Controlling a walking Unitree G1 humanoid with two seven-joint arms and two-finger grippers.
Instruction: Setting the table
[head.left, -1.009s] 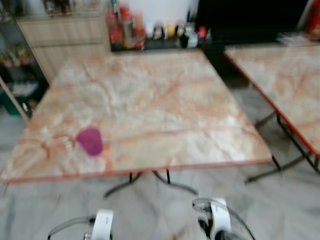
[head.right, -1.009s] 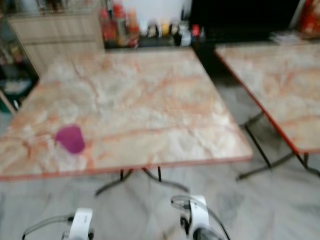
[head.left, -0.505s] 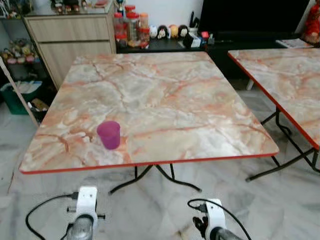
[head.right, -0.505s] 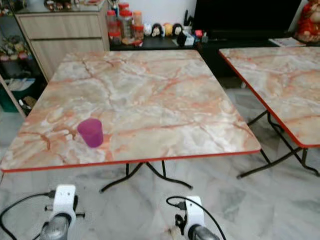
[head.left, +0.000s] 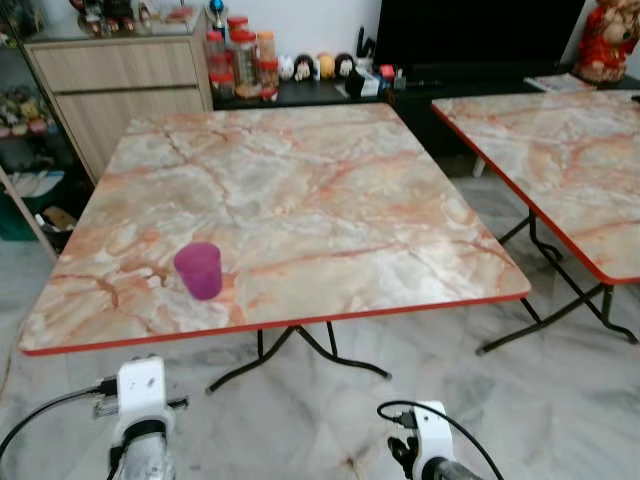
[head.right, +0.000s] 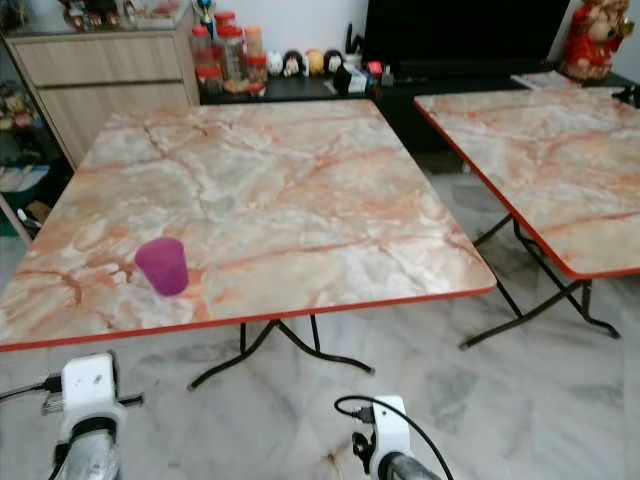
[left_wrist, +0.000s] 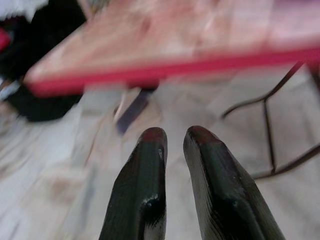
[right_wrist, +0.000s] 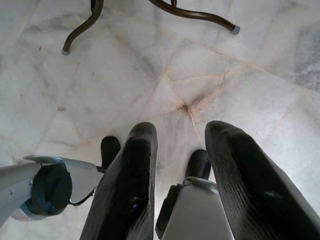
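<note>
Both grippers low before the marble worktop (head.left: 300, 190), holding nothing.

Your left gripper (left_wrist: 174, 137) has its jaws nearly closed and empty; your right gripper (right_wrist: 181, 136) has its jaws parted and empty above the floor (right_wrist: 150, 65). The purple cup (head.left: 199, 270), plain and upright, stands near the worktop's front-left edge.

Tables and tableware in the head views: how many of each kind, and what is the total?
Marble-pattern tables: 2, the near table and the second table on the robot's right.
Purple cups: 1, the purple cup upright near the near table's front edge, on the robot's left side.
Plates, bowls, cutlery: 0.
Total: 3
</note>
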